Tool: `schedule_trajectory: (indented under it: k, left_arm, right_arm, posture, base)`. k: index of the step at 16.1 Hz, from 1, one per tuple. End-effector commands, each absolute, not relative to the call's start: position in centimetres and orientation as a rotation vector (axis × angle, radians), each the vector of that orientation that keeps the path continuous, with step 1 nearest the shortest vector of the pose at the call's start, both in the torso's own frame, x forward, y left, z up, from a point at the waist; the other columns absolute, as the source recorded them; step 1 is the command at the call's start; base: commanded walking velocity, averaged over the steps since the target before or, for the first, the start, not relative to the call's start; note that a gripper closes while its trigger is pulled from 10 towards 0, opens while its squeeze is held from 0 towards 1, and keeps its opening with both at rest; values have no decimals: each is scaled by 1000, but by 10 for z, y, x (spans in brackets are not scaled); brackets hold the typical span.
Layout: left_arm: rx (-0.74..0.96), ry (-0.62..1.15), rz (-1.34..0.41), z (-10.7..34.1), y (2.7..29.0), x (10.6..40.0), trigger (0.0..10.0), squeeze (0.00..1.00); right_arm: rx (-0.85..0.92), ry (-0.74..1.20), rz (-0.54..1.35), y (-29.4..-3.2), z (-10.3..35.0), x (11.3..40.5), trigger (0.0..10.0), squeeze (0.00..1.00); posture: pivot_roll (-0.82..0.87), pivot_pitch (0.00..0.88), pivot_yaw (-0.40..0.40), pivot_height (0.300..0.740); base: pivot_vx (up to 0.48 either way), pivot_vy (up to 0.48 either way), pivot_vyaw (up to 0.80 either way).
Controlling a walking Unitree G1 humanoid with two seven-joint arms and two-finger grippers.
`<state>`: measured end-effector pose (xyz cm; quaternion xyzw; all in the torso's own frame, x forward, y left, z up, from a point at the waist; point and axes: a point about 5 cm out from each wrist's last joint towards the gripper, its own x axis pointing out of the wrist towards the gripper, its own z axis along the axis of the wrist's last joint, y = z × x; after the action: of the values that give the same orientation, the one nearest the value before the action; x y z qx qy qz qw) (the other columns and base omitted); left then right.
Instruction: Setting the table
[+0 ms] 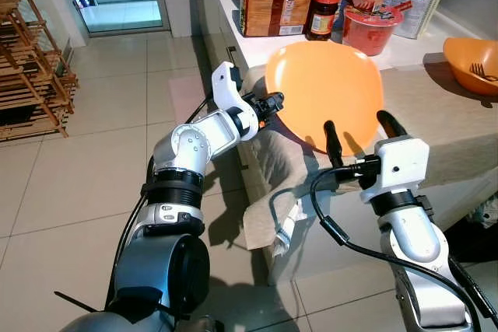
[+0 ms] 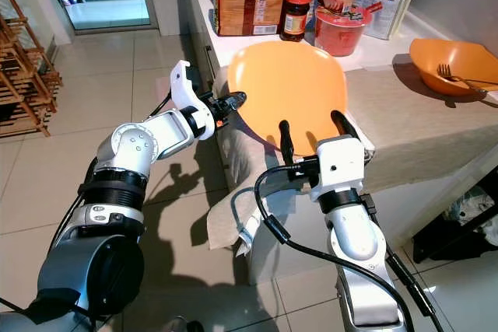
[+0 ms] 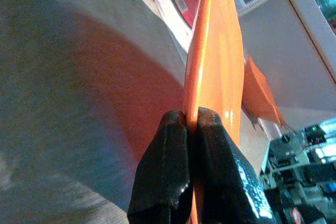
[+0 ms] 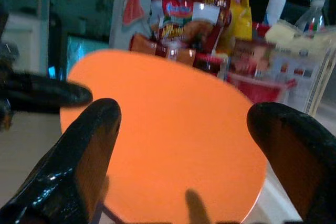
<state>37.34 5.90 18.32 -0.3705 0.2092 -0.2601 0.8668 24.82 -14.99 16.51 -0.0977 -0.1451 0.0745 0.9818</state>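
Observation:
A round orange plate (image 1: 323, 87) is held tilted just above the near left corner of the cloth-covered table (image 1: 436, 106). My left gripper (image 1: 274, 103) is shut on the plate's left rim; its fingertips (image 3: 181, 145) pinch the thin edge (image 3: 210, 77). My right gripper (image 1: 359, 131) stands open just in front of the plate's near edge, its two fingers (image 4: 94, 129) spread wide with the plate (image 4: 173, 145) beyond them, not touching it.
An orange bowl (image 1: 472, 64) with a fork lies at the table's far right. A red container (image 1: 371, 27), jar (image 1: 323, 15), bread bag (image 1: 274, 10) and snack packs crowd the counter behind. A wooden rack (image 1: 31, 68) stands left on the tiled floor.

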Motion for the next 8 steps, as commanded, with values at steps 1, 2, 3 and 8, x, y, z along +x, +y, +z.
schedule_trajectory:
  k: [1,2,3,8]
  left_arm:
    - [-740,411,-493,188,63,379,0,0]
    - [-708,379,-463,189,67,382,0,0]
    - [-644,339,-439,190,71,384,0,0]
    - [-362,60,-344,205,104,388,0,0]
  right_arm:
    - [-207,-349,153,-147,178,246,10000,0]
    - [-202,-396,143,-147,189,245,10000,0]
    - [-200,-437,132,-147,200,243,10000,0]
    - [-233,-422,109,-155,194,235,10000,0]
  posture:
    - [-122,0,28,740]
    - [-122,0,29,740]
    - [-122,0,29,740]
    - [-127,0,30,740]
  base:
    - [0,0,0]
    - [0,0,0]
    - [0,0,0]
    - [0,0,0]
